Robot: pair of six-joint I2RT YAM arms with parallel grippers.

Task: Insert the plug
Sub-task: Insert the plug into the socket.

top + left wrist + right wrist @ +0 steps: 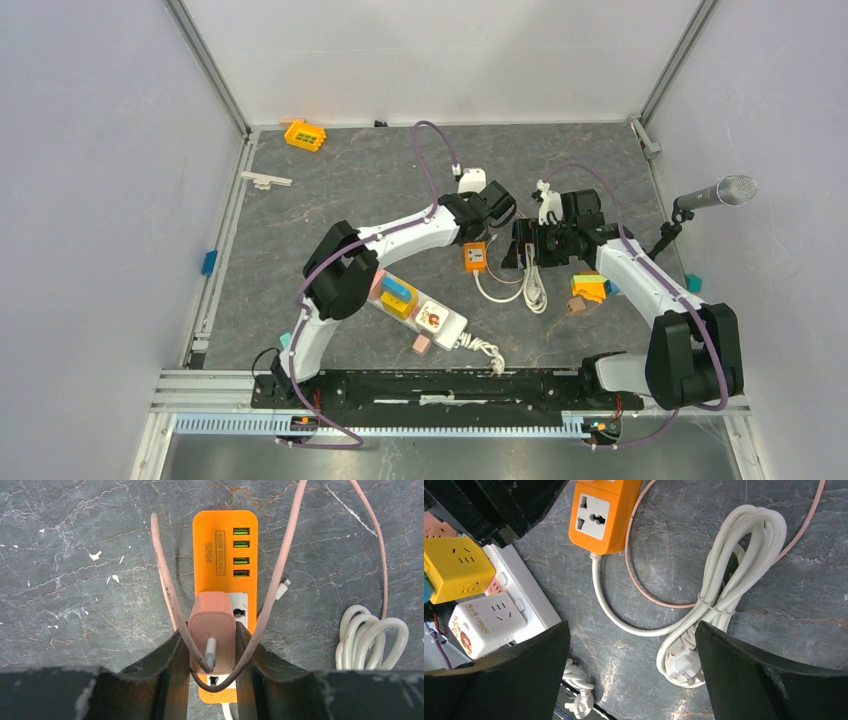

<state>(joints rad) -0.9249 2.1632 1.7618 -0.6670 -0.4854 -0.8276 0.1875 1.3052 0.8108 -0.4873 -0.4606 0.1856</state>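
– Left gripper (211, 647): what has it got?
– Jaws partly closed, clamped on the pink USB charger plug (212, 622), one finger on each side.
– Where's that plug?
– Upright on the white socket panel of the orange power strip (225, 550), next to its four green USB ports. How deep the prongs sit, I can't tell. Its pink cable (162, 575) loops across the strip.
– And the right gripper (630, 630)?
– Spread wide, holding nothing, above the bundled white cord (729, 565) just right of the strip.
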